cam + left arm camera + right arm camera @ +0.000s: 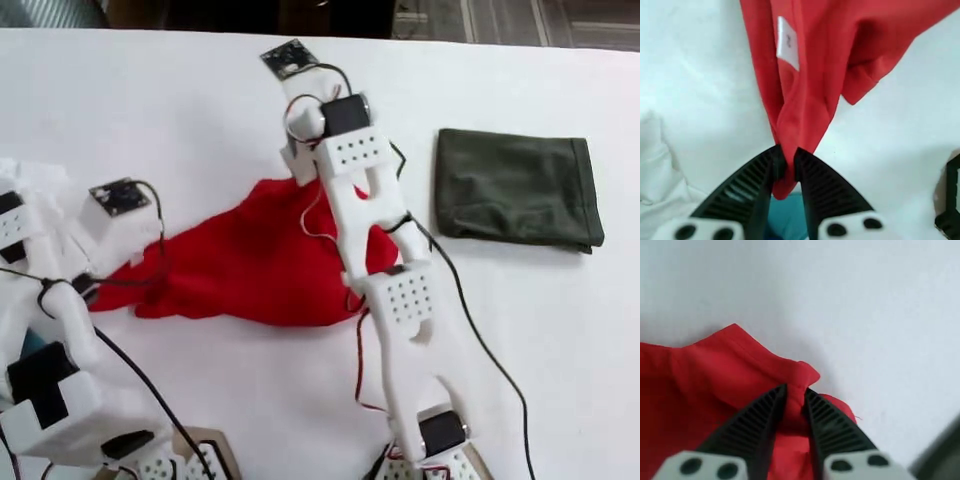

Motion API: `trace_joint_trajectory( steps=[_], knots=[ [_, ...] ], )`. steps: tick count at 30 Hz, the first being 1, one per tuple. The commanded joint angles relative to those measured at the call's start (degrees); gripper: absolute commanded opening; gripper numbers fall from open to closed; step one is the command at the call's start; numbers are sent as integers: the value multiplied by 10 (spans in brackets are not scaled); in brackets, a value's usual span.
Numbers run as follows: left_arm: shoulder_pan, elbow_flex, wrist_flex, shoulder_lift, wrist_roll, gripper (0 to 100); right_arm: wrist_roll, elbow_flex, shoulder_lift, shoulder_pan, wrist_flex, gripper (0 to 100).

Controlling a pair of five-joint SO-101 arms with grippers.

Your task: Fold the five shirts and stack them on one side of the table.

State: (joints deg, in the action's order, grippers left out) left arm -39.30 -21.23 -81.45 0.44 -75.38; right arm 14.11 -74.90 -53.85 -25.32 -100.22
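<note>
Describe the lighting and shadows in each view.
High view: even, soft light, no glare on the table; a thin shadow under the green shirt. Left wrist view: the red shirt has dark folds and shades the table beside the left gripper. Right wrist view: a soft shadow rims the red shirt beyond the right gripper.

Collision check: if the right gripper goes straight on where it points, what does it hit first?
The red shirt: the right gripper is shut on its edge. Just past that fold, probably the bare table; depth is unclear.
</note>
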Motion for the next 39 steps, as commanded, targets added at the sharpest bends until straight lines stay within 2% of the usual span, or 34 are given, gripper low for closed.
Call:
trace_joint_trajectory(
  steps=[1,5,7,11,13,20,24,27,33,39],
  knots=[
    [-30,3,3,-25,-18,25,0,113,124,-48,-12,20],
    [-40,7,3,-25,-18,25,4,241,183,-119,9,21],
    [-41,6,3,-25,-18,25,4,295,196,-126,41,21],
    [-48,5,2,-25,-23,25,4,433,219,-97,105,21],
    [-58,4,2,-25,-51,25,4,513,253,-80,137,21],
    [-77,1,2,-25,-77,25,5,850,499,-57,316,20],
    [-77,1,2,-25,-78,25,5,982,597,-27,371,21],
    [-74,1,3,-25,-78,25,5,1011,618,-14,372,50],
    [-66,0,3,-25,-78,25,3,960,623,-17,357,227],
    [-66,0,3,-25,-78,25,0,889,618,-19,348,187]
  ],
)
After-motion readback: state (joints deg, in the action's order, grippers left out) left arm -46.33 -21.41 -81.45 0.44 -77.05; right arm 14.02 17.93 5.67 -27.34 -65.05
